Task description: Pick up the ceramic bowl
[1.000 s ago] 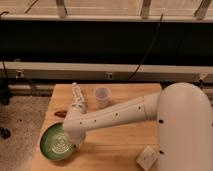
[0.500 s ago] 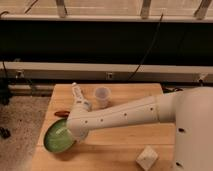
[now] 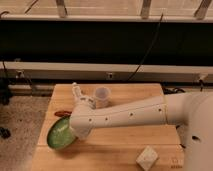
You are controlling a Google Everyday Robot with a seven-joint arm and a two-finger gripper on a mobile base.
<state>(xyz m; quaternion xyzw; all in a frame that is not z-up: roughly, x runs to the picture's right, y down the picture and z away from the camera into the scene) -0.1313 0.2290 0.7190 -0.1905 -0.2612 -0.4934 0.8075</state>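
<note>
The ceramic bowl is wide, shallow and glossy green. It is at the front left of the wooden table and tilts steeply, its right rim raised. My white arm reaches in from the right across the table. My gripper is at the end of the arm, on the bowl's raised right rim, and holds the bowl tipped up. The wrist hides the fingers.
A small translucent white cup stands at the back of the table, with a white bottle-like item to its left. A reddish-brown thing lies just behind the bowl. A pale cube sits at the front right. A dark wall with cables runs behind.
Earlier the bowl lay flat on the table. It has since tipped up on its right side and risen a little, with the gripper on its rim.
</note>
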